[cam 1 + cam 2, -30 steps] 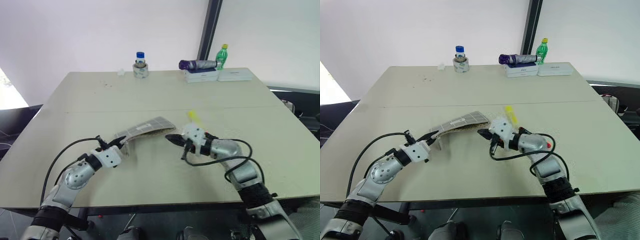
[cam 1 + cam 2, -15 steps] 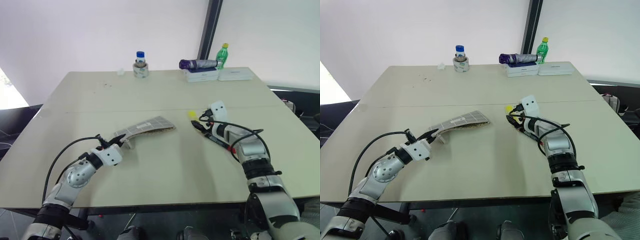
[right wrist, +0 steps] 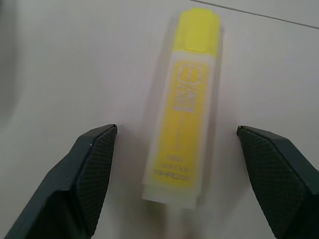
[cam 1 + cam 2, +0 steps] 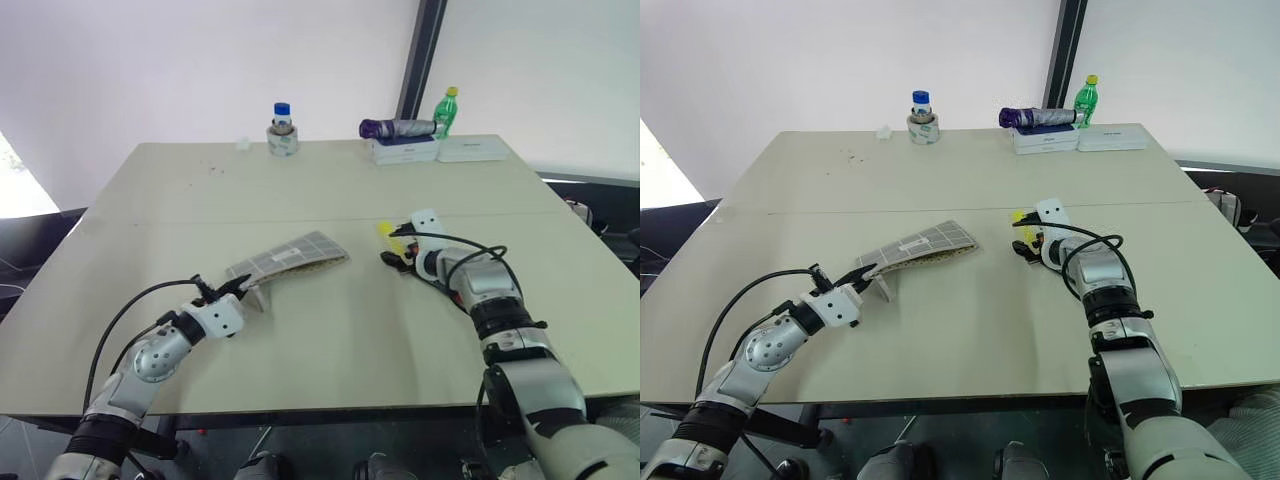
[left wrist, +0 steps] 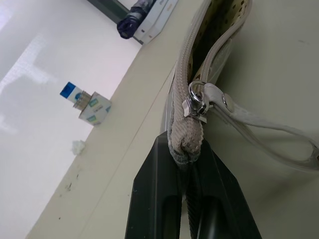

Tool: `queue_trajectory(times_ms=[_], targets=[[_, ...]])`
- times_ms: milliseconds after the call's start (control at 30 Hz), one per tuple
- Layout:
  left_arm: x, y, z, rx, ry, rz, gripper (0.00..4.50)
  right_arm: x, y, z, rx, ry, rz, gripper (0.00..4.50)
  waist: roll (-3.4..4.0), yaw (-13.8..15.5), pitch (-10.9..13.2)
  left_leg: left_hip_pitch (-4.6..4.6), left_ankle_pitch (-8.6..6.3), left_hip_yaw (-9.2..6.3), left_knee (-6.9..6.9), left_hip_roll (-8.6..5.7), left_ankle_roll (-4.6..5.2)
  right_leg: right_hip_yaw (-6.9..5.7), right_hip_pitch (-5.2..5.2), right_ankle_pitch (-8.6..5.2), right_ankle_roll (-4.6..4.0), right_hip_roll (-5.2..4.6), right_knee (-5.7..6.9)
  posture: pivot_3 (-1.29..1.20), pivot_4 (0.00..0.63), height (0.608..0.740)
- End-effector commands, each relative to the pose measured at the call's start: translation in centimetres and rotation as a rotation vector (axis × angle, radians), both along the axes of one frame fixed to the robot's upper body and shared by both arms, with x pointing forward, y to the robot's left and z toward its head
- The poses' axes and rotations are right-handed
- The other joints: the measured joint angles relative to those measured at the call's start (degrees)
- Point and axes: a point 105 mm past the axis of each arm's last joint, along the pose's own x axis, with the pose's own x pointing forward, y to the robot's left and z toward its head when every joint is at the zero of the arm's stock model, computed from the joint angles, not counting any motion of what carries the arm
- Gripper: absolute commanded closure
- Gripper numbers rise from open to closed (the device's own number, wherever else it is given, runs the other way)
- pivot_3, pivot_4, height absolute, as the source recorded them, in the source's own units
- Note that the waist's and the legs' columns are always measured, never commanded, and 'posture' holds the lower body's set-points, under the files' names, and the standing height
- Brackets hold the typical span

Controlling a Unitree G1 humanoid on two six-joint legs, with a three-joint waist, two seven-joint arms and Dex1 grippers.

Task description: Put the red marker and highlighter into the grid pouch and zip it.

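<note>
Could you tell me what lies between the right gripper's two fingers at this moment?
The highlighter lies on the table between the open right gripper's fingers, touching neither; the right wrist view shows it.

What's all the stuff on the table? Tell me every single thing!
grid pouch: one, grey with white lines, table middle, mouth unzipped.
highlighter: one, yellow, lying right of the pouch.
jar: one, blue cap, far edge.
green bottle: one, yellow cap, far right.
purple bundle: one, on white boxes.
table: one, beige.
left gripper: shut on the pouch's end.
right gripper: open around the highlighter, not touching.
</note>
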Motion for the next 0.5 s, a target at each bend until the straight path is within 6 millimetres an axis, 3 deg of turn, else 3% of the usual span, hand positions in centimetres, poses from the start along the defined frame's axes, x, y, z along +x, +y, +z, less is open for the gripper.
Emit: queue_trajectory(times_ms=[33,133,167,300,367,500], targets=[[-0.2,-0.3,1.2,-0.013,-0.049,-0.015,4.5,0.4,0.0,0.7,-0.025,-0.037,-0.005,1.78,0.0,0.0,0.0,0.0,0.0,0.0,0.0,0.0,0.0,0.0,0.0,0.0,0.0,0.0,0.0,0.0,0.15,0.74],[-0.2,-0.4,1.3,-0.012,-0.052,-0.016,4.5,0.6,0.5,1.8,0.014,-0.065,0.003,3.45,0.0,-0.1,0.0,0.0,0.0,0.0,0.0,0.0,0.0,0.0,0.0,0.0,0.0,0.0,0.0,0.0,0.15,0.74],[-0.2,-0.4,1.4,-0.012,-0.053,-0.016,4.5,0.6,0.5,2.1,0.025,-0.071,0.004,3.63,0.0,-0.1,0.0,0.0,0.0,0.0,0.0,0.0,0.0,0.0,0.0,0.0,0.0,0.0,0.0,0.0,0.15,0.74],[-0.1,-0.5,1.5,-0.012,-0.055,-0.019,4.5,0.1,1.3,4.9,0.067,-0.176,0.1,3.6,0.02,0.0,0.0,-0.01,0.0,0.0,0.0,0.0,0.0,0.0,-0.01,0.0,0.0,0.0,0.0,0.0,0.15,0.74],[0.0,-0.5,1.5,-0.024,-0.05,-0.014,4.5,-1.7,2.6,6.4,0.126,-0.206,0.245,3.6,0.03,0.1,0.0,-0.03,0.0,0.0,-0.01,0.0,0.0,0.0,-0.03,0.0,0.0,0.0,0.0,0.0,0.15,0.74],[0.1,-0.6,1.9,-0.036,-0.062,-0.018,4.5,-6.3,3.9,7.1,0.194,-0.181,0.494,3.6,0.02,0.4,0.0,-0.08,-0.21,-0.05,-0.04,0.0,0.34,-0.02,0.0,0.0,0.0,-0.01,-0.12,0.0,0.15,0.74]])
